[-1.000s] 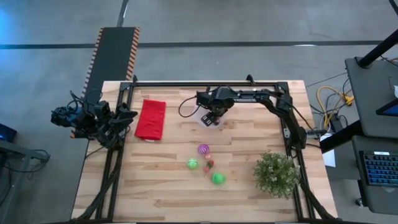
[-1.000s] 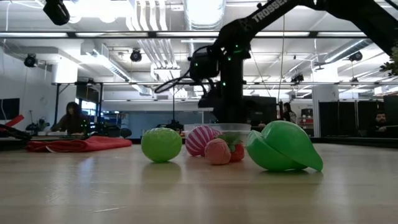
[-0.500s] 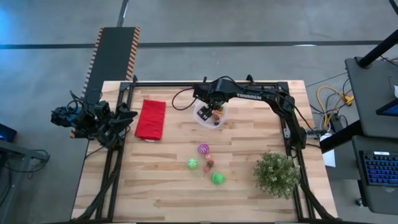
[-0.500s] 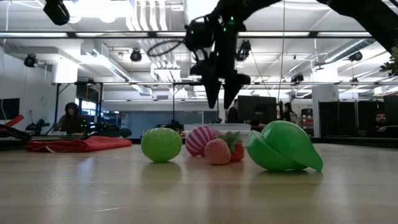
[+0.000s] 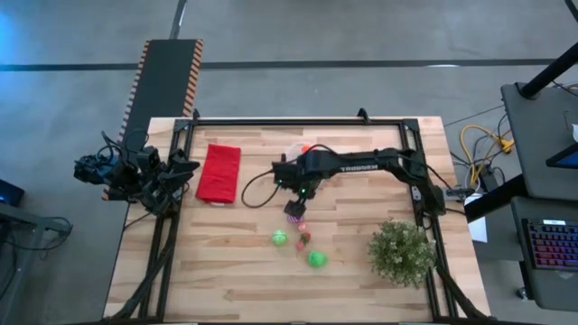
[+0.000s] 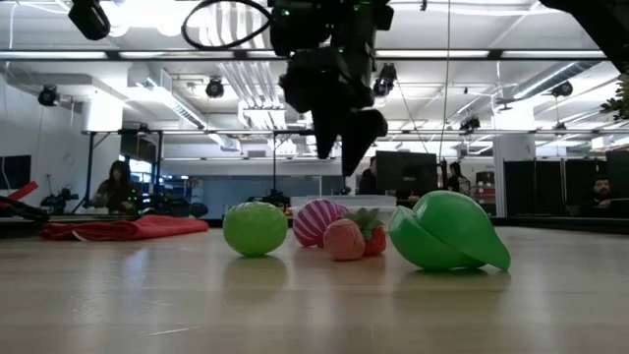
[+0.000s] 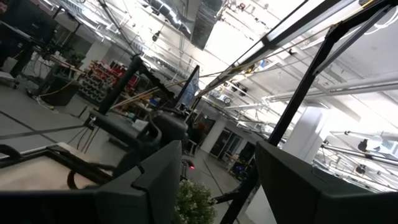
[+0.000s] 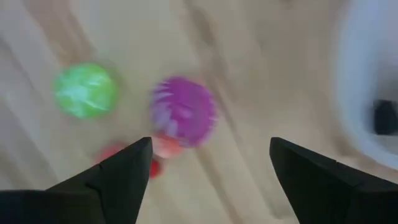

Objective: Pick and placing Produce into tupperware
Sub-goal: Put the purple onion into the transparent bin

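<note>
Above the cluster of produce hangs my right gripper [image 5: 293, 208], open and pointing down, its fingers apart over the purple ball [image 8: 183, 112] and clear of it. Around that ball lie a green ball [image 8: 85, 90], a pink piece [image 6: 344, 239], a red piece [image 6: 371, 237] and a second green piece [image 6: 447, 232], all resting on the wood. The tupperware [image 8: 367, 81] stands toward the far edge, mostly under the right arm in the high view, with an orange piece [image 5: 305, 148] inside. My left gripper [image 7: 217, 165] is open, parked off the table's left edge [image 5: 135, 173].
A red folded cloth [image 5: 219, 173] lies at the far left of the table. A bushy potted plant [image 5: 400, 251] stands at the near right corner. Black frame rails [image 5: 298, 120] run along the table's edges. Bare wood shows at the near left.
My right gripper has risen out of the tupperware and swung toward the table's near edge, ending above the purple ball. The tupperware and the loose produce have stayed where they were.
</note>
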